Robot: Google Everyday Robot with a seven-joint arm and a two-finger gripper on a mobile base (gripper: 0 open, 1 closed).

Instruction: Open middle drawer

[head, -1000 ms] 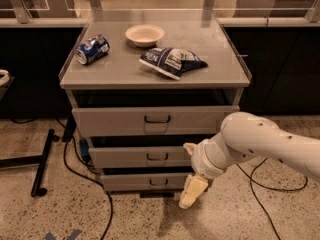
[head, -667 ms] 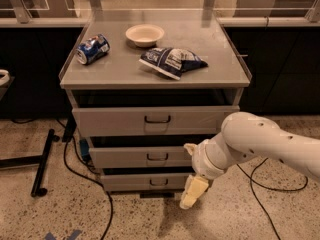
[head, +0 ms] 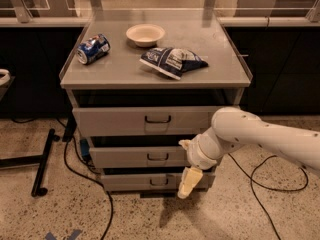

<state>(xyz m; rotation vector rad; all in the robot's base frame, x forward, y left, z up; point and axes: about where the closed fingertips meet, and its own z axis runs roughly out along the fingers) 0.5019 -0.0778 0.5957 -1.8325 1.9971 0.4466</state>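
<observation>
1. Middle drawer point(head: 131, 157) – lower centre of frame, between the top drawer point(head: 115, 121) and the bottom drawer point(head: 131, 182). Its loop handle point(head: 157, 157) is bare and ungrasped, so the pull looks not yet begun.
2. Gripper point(head: 189, 181) – lower centre-right, hanging downward in front of the bottom drawer's right end, below and right of the handle. Judged a pre-approach pose, since it is too low to hook the loop. It is spread open.
3. Arm point(head: 260, 136): enters from the right edge, across the cabinet's right corner.
4. Cabinet top point(head: 115, 71), upper centre: a tipped can point(head: 93, 48), a bowl point(head: 145, 34) and a chip bag point(head: 172, 61), all clear of the drawers.
</observation>
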